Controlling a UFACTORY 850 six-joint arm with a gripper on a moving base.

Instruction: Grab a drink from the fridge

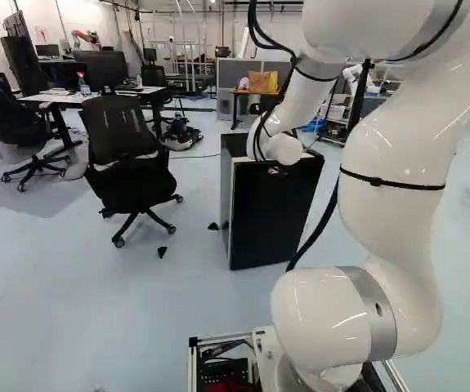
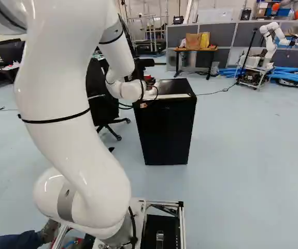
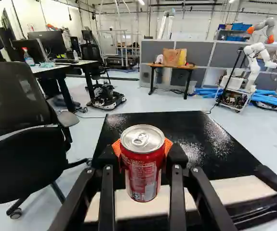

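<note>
One red can [image 3: 143,168] is upright between the black fingers [image 3: 178,159], clasped from both sides by their textured orange pads [image 3: 116,147]. Pale print covers its shiny, rounded wall; the lid is silver metal with a ring pull. Its far side is hidden, and both base views leave it hard to make out near the white arm [image 2: 71,114]. The boxy black fridge [image 2: 167,135] has a glossy top with whitish speckling and a cream strip near the fingers; whether the can touches it I cannot tell. Beside the fridge is a mesh-backed chair [image 1: 128,155], cut off in the wrist view. Farther on, a white tabletop [image 1: 47,97] bears a red-capped bottle [image 3: 28,58], its label too small to make out. At the back, brown and yellow bags [image 3: 169,57] sit on a wooden tabletop [image 3: 171,66], and another robot [image 3: 256,53] stands near blue tubes [image 3: 268,99].
</note>
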